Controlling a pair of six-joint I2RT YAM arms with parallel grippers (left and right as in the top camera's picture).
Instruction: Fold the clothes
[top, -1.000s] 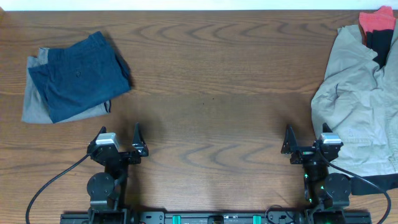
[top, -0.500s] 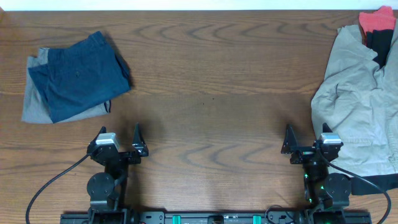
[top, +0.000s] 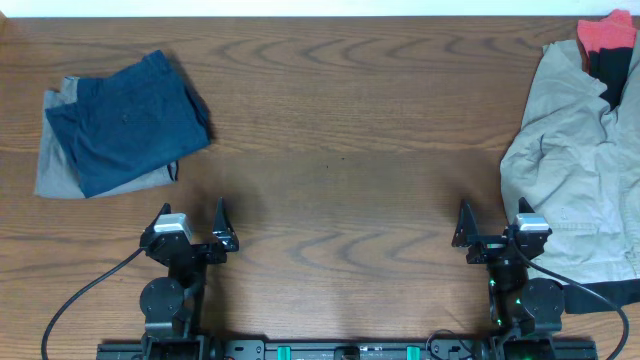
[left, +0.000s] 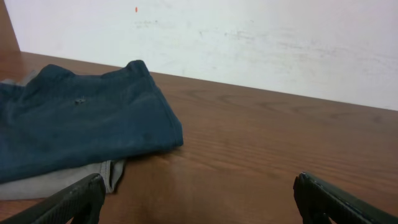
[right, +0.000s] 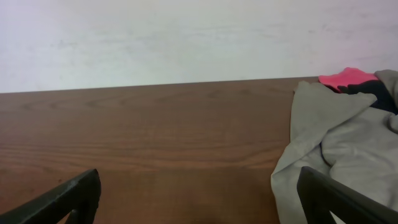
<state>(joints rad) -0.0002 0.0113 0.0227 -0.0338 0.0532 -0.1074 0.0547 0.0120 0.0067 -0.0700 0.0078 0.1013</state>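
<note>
We show a dark brown wood-grain desk (top: 340, 120) from above, with a plain white wall (left: 249, 37), faintly scuffed, rising behind its far edge in both wrist views. At the upper left of the overhead frame, folded navy-blue cotton shorts (top: 125, 120) lie on top of a flat grey fabric piece (top: 55, 165), whose edges show to the left and below. Along the right edge, large light khaki-beige cotton shorts (top: 575, 170) lie crumpled and unfolded. At the upper right corner, a red-and-black garment (top: 605, 40) touches their top. We see the left end effector (top: 192, 210) at the lower left and the right end effector (top: 493, 210) at the lower right, each spread wide and gripping nothing, not touching the clothes. A black cable (top: 85, 290) curves away from the left end effector.
</note>
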